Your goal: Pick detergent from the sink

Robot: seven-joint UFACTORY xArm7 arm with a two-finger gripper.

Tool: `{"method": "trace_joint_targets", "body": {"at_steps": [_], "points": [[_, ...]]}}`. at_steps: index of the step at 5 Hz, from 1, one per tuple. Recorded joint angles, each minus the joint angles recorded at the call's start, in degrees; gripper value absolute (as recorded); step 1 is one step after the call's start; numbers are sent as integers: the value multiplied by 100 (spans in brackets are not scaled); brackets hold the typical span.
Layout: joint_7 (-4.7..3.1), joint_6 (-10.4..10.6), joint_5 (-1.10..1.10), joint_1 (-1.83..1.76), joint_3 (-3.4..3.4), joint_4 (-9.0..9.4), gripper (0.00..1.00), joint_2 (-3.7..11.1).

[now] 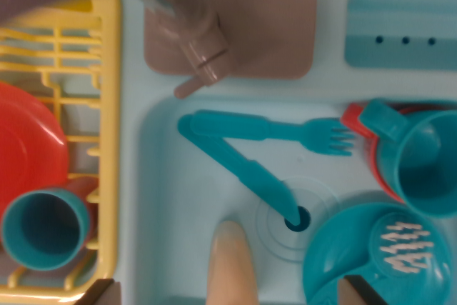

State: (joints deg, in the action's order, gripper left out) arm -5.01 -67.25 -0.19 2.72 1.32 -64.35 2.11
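A pale blue, smooth plastic sink basin (178,198) with rounded corners is seen from above in the wrist view. At six o'clock in the basin the detergent (230,262) is found: a pale peach, matte shape with a rounded, tapering top, cut off by the lower edge of the picture. No label or cap detail can be made out on it.

The gripper (228,293) is seen only as two dark fingertips (101,292) at the bottom corners of the view. They are held wide apart, with the detergent between them and touched by neither.

A teal plastic knife (239,166) is laid slantwise across the basin, its tip over the round drain (297,218). A teal fork (285,132) is laid across the knife's handle end, its tines pointing toward three o'clock. At four o'clock a glossy teal plate (335,262) is seen, with a white-bristled brush (405,248) on it. At three o'clock a teal cup (421,162) is set in a red cup (357,128).

At twelve o'clock a blurred, pinkish-brown faucet (193,33) is seen over a tan rounded pad (271,26). At nine o'clock a yellow slatted rack (103,105) is seen, in which a red dish (28,155) and a teal beaker (43,226) are held.
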Motion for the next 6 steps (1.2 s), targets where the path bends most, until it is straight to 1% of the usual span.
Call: {"method": "trace_joint_targets", "body": {"at_steps": [1,2,3,4,5,6], "points": [[-60,255,24,10,26,252,0,2],[-60,255,24,10,26,252,0,2],[-123,521,49,21,52,515,0,4],[-123,521,49,21,52,515,0,4],[-183,774,72,31,77,764,0,5],[-183,774,72,31,77,764,0,5]]}}
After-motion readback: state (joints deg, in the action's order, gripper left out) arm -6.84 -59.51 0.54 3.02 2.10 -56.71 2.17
